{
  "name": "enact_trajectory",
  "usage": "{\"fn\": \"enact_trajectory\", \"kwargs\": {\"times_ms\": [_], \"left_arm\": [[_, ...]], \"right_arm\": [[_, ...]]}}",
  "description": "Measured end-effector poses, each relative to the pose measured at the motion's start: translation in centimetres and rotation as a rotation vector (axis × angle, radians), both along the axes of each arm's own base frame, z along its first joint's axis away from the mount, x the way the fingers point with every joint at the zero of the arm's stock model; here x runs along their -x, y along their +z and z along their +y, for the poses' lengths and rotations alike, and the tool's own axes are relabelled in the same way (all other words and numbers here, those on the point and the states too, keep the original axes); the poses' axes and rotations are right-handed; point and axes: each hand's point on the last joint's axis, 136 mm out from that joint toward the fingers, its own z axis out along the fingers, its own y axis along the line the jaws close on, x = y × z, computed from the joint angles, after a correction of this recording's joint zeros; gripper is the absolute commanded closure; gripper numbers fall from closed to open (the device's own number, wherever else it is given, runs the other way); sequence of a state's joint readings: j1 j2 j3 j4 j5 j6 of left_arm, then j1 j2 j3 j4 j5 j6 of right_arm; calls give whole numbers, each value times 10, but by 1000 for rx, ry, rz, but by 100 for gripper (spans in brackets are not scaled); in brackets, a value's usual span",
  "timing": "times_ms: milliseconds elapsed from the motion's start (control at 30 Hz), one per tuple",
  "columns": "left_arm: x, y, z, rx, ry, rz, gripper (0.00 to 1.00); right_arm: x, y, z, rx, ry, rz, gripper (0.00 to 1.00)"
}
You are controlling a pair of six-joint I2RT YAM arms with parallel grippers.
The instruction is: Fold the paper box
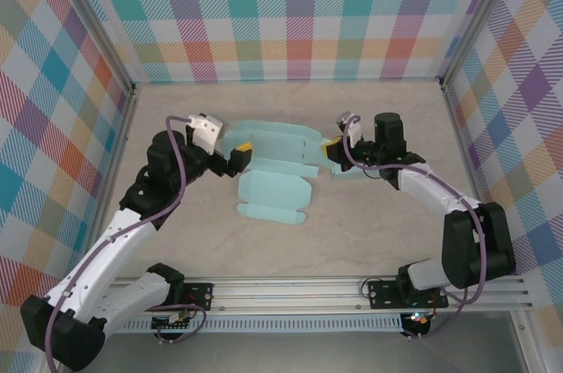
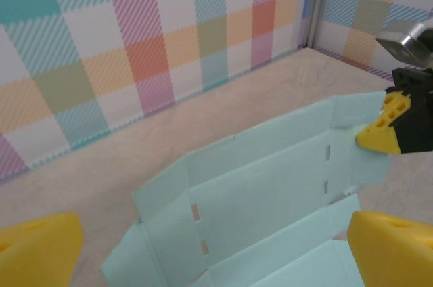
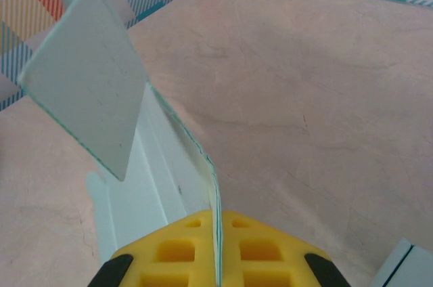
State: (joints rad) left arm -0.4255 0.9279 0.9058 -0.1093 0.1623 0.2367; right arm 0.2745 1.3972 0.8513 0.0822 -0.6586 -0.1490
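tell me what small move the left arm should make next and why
Probably lower the left gripper and close it on the left end of the paper box. Its jaws stand open at that end with nothing held, while the right gripper is shut on the raised right flap.

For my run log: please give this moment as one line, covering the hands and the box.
paper box: mostly flat, not yet folded | left hand: open, at its left end | right hand: shut on its right edge
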Motion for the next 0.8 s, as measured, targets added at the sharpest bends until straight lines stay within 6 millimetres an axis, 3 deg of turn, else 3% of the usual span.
{"fn": "enact_trajectory", "kwargs": {"times_ms": [100, 200, 533, 800], "left_arm": [[-3, 22, -3, -44, -25, -57, 1], [-12, 24, -12, -125, -71, -77, 8], [-47, -19, -37, -431, -243, 25, 16], [-52, -53, -40, -588, -341, 56, 16]], "right_arm": [[2, 1, 0, 15, 14, -9, 100], [6, -2, 2, 29, 28, -3, 100], [17, -6, 10, 47, 74, 10, 100], [18, 0, 14, 51, 93, -4, 100]]}}
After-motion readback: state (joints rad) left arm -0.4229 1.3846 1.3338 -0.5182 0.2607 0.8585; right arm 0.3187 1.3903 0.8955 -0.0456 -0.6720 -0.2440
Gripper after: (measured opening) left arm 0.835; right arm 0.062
